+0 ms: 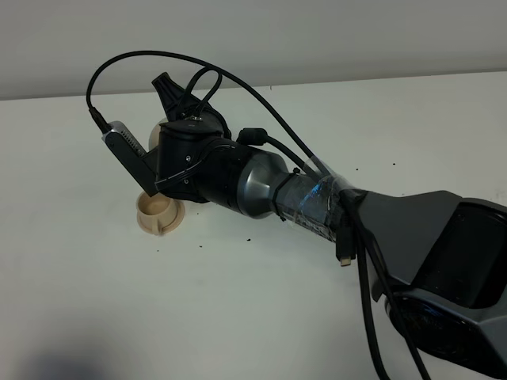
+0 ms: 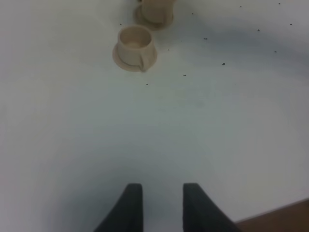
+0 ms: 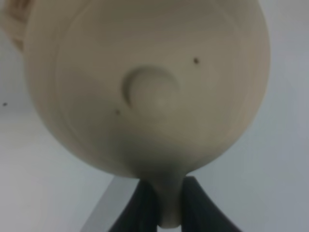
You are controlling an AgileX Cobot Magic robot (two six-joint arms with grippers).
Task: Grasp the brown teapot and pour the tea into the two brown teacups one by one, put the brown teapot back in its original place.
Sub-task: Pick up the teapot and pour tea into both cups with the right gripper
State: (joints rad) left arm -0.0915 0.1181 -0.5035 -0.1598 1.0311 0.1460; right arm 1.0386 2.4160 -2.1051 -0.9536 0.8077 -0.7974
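Pouring is calling for a slow wrist roll: the right gripper [image 3: 168,207] is clamping shut on the loop handle [image 3: 169,193] of the pale tan clay teapot [image 3: 145,87], which is hanging near the small tan cylindrical teacup [image 1: 158,215], apparently over its twin [image 2: 155,10]. The left gripper [image 2: 161,208] is hanging open and empty, well apart from that teacup.

We see the brown teapot [image 3: 149,92] as matt, pale clay, smooth with faint rings on its lid. The two brown teacups [image 2: 136,42], upper left of the left wrist frame, share that dull finish. The table [image 2: 203,135] is white, smooth and matt, with dark specks. The right arm [image 1: 261,186] mixes materials: satin grey metal and glossy black plastic.
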